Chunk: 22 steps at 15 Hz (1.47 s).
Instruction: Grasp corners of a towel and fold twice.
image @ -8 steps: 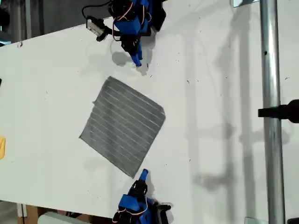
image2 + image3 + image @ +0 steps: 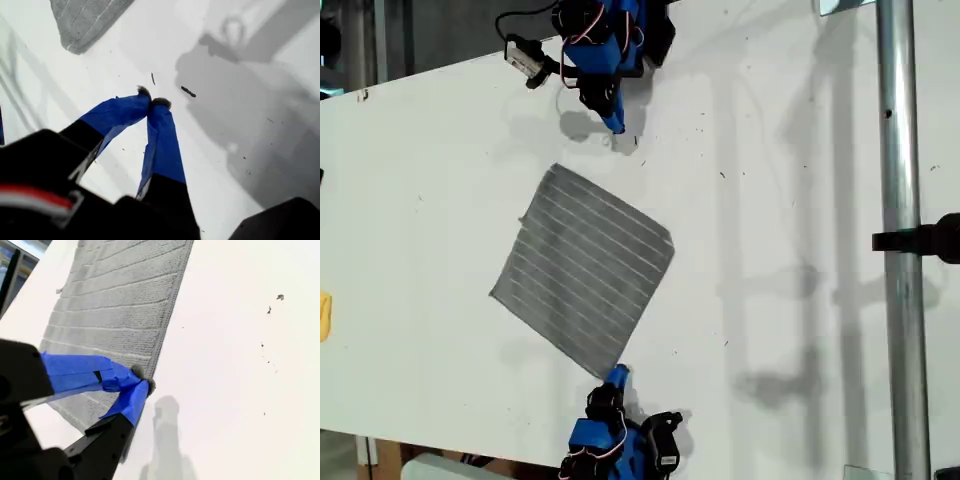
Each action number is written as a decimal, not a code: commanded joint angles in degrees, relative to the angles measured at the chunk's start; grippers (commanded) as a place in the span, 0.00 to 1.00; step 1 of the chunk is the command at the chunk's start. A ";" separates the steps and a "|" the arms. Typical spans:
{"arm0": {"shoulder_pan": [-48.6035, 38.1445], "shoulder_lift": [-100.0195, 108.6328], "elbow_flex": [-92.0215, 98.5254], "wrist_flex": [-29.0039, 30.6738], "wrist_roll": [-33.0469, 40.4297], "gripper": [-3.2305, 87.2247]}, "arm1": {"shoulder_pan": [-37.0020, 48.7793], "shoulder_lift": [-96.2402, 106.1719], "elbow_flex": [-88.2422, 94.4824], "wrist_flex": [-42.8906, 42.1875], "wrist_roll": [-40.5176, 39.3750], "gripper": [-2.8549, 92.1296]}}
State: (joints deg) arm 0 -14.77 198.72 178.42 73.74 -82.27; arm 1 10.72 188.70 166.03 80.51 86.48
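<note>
The thin grey towel (image 2: 583,268) with fine pale stripes lies flat and unfolded as a diamond on the white bench (image 2: 780,250), so neither fold is made yet. My first gripper (image 2: 151,103), its blue-taped fingers pressed together on nothing, hangs over bare bench a little way off one rounded corner of the towel (image 2: 75,46); in the exterior view that is the arm above the towel (image 2: 613,123). My second gripper (image 2: 142,380), tips also closed together and empty, sits right at the towel's edge, near the corner (image 2: 605,372) that points toward the exterior view's bottom. The step in hand looks like the approach to the first grasp. To do it well, both sets of fingers should open before they descend, one finger sliding under the fabric tip and the other above. Each arm should take only a corner, not a bunch of cloth. A pinch too shallow may slip off such soft fabric; too deep may drag the towel askew.
</note>
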 commanded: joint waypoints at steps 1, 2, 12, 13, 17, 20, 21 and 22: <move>-1.05 0.26 0.35 0.26 -1.05 0.02 | 0.26 0.09 -1.41 -0.88 0.26 0.03; -0.53 0.26 -0.18 0.26 -0.97 0.01 | 0.00 0.09 -2.02 -1.14 0.26 0.03; -2.64 -42.98 -57.30 16.17 4.39 0.00 | -5.36 -40.96 -36.39 -16.26 -10.28 0.03; -3.69 -45.97 -62.05 16.96 7.29 0.00 | -6.06 -47.37 -41.57 -16.70 -12.04 0.03; -9.05 -59.94 -74.27 21.62 15.82 0.00 | -9.14 -80.24 -74.00 -9.32 -21.09 0.03; -13.62 -61.08 -73.74 21.71 15.47 0.00 | -11.43 -101.43 -97.03 -2.29 -21.88 0.03; -14.68 -61.08 -73.56 21.97 15.73 0.00 | -12.30 -107.58 -104.33 0.44 -21.09 0.03; -15.03 -61.08 -73.13 22.06 15.73 0.00 | -13.27 -112.15 -109.95 1.67 -21.01 0.03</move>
State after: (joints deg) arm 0 -28.39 137.81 107.14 95.36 -66.80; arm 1 -1.14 80.07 66.62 80.60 65.39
